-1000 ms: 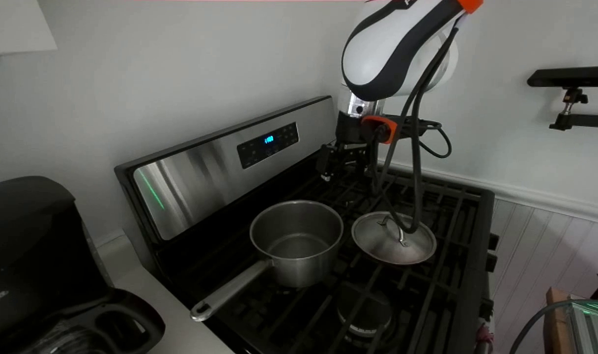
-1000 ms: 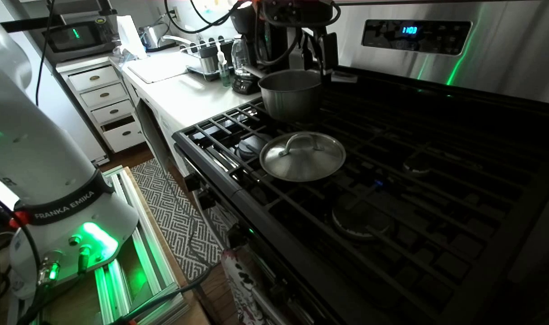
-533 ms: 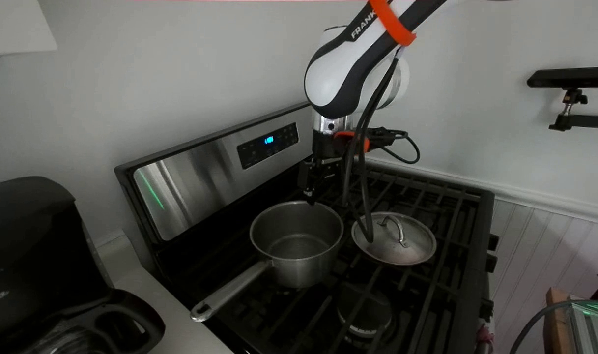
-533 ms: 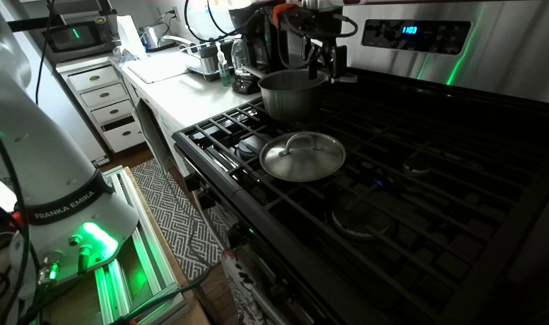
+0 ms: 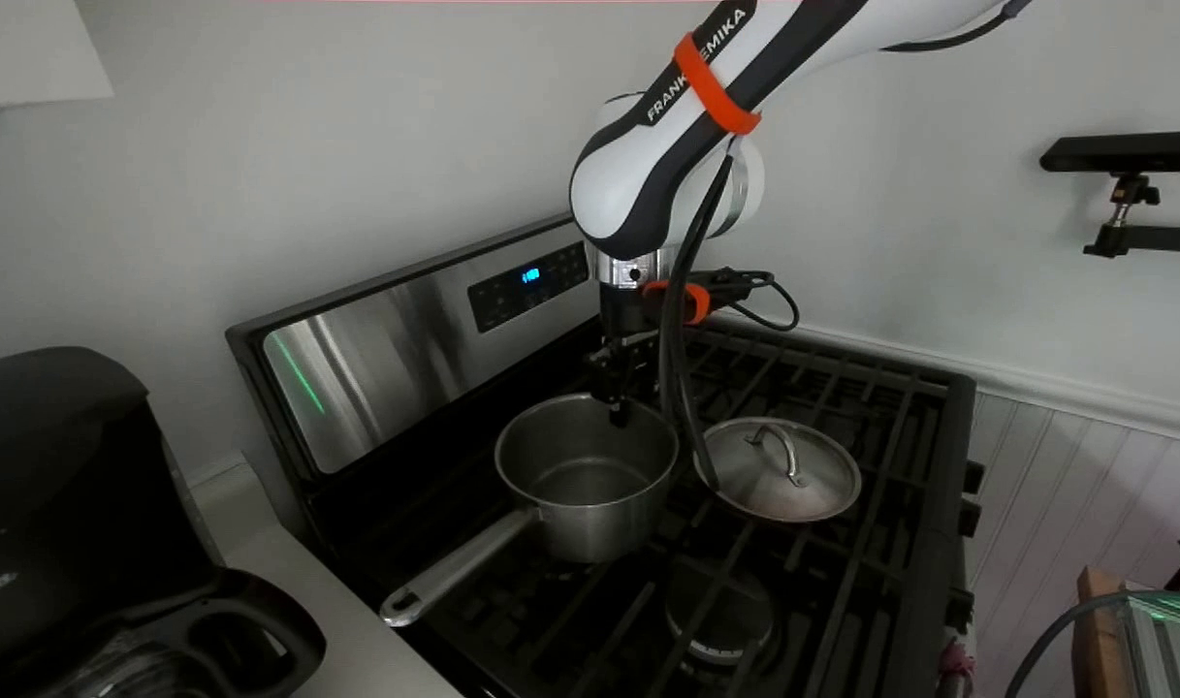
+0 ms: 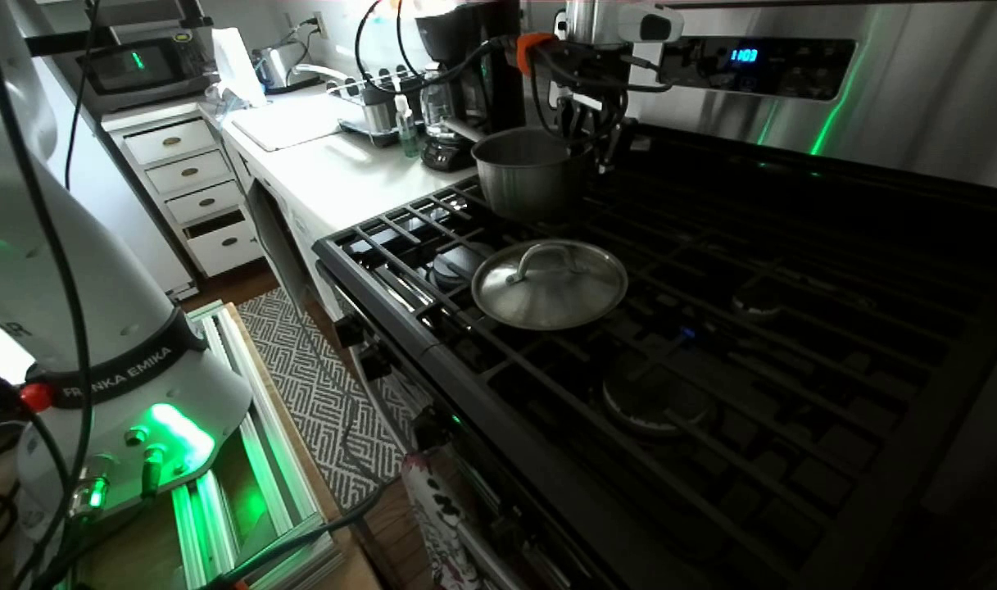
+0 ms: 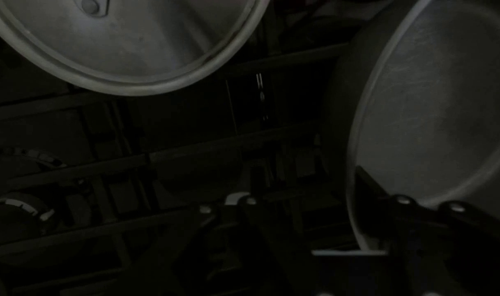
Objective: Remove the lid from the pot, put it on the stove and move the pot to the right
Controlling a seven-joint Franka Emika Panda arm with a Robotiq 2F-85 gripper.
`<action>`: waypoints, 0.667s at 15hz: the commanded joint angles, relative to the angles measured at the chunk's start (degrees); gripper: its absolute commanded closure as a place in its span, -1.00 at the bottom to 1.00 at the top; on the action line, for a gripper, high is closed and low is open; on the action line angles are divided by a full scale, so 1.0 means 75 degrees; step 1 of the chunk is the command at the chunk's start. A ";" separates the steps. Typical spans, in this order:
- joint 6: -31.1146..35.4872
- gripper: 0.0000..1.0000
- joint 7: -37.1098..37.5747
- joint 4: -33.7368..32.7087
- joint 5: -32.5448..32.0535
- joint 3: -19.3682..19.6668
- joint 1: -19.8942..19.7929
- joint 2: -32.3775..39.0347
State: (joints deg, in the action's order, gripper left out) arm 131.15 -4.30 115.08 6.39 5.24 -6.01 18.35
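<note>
Passage, in an exterior view: bare grates [image 5: 712,598] at half past four from the pot [image 5: 594,528]. Obstructions: lid [image 5: 774,490] at three (cables [image 5: 679,354] dangling before its edge), handle [image 5: 468,562] at eight, control panel [image 5: 434,354] at eleven-thirty.

Above my gripper [image 6: 592,154], on my forearm [image 5: 682,136]: FRANK…EMIKA, orange band [image 5: 716,87] across it. Near my gripper, display [image 6: 756,59] of the stove [image 6: 940,90]: 1103, blue. Well apart from it: my base [image 6: 121,410], FRANKA EMIKA, partly covered; coffee maker [image 5: 66,465], "offee", cut at frame edge.

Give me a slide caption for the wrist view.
Lid resting on the stove, uncovered pot beside it, one gripper finger inside the pot's rim.
</note>
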 commanded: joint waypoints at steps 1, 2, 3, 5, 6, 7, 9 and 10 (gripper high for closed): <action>-0.0234 0.55 -0.0247 -0.0361 0.0018 -0.0081 -0.0158 0.0219; -0.0224 0.67 -0.0264 -0.0365 0.0023 -0.0082 -0.0164 0.0219; -0.0223 0.80 -0.0271 -0.0357 0.0023 -0.0074 -0.0172 0.0204; -0.0199 0.98 -0.0318 -0.0314 0.0082 -0.0060 -0.0233 0.0169; -0.0197 1.00 -0.0329 -0.0294 0.0112 -0.0039 -0.0284 0.0152; -0.0214 1.00 -0.0429 -0.0277 0.0161 -0.0038 -0.0348 0.0137; -0.0197 0.98 -0.0468 -0.0250 0.0203 -0.0007 -0.0476 0.0108; -0.0200 1.00 -0.0495 -0.0236 0.0191 0.0015 -0.0543 0.0094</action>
State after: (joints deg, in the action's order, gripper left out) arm 130.66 -5.70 114.25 6.48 5.21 -8.15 18.75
